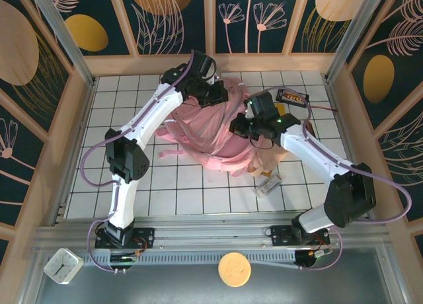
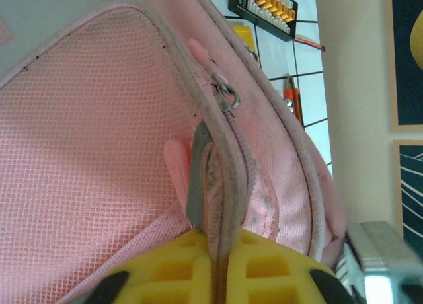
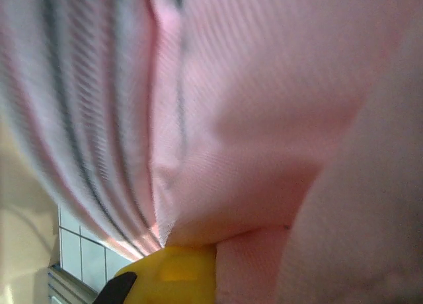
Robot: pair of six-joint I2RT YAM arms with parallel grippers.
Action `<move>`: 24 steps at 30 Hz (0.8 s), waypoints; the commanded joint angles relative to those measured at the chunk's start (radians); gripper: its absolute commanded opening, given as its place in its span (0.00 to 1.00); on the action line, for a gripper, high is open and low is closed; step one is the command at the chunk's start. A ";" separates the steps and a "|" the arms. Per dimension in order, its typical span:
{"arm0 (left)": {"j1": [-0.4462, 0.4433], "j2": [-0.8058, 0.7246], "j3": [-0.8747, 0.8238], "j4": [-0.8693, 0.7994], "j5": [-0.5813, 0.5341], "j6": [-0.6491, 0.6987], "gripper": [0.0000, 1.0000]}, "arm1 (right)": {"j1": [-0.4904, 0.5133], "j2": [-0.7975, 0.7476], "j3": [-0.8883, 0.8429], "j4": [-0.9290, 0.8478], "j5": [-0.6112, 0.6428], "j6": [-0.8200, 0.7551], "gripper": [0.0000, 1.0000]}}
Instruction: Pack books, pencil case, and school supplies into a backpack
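The pink backpack lies slumped mid-table. My left gripper is at its far edge. In the left wrist view its yellow fingers are pinched together on the grey zipper edge of the backpack. My right gripper presses into the backpack's right side. In its wrist view pink fabric folds over one yellow finger and hides the other. The beige-pink pencil case lies right of the backpack. A whitish block of the school supplies lies in front of it. A yellow corner, perhaps a book, peeks past the backpack.
A black gadget with yellow-orange connectors sits at the back right, also seen in the left wrist view. Wooden walls enclose the tiled table. A white clock and an orange disc rest on the front ledge.
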 commanded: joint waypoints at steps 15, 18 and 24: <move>0.016 -0.880 -1.019 0.326 0.081 -0.029 0.44 | 0.018 0.163 0.422 -0.049 0.012 0.044 0.00; 0.013 -0.841 -1.043 0.325 0.102 0.049 0.40 | 0.038 0.172 0.444 -0.059 0.010 0.044 0.00; 0.013 -0.736 -1.025 0.293 0.097 0.162 0.38 | 0.042 0.159 0.451 -0.073 0.018 0.042 0.00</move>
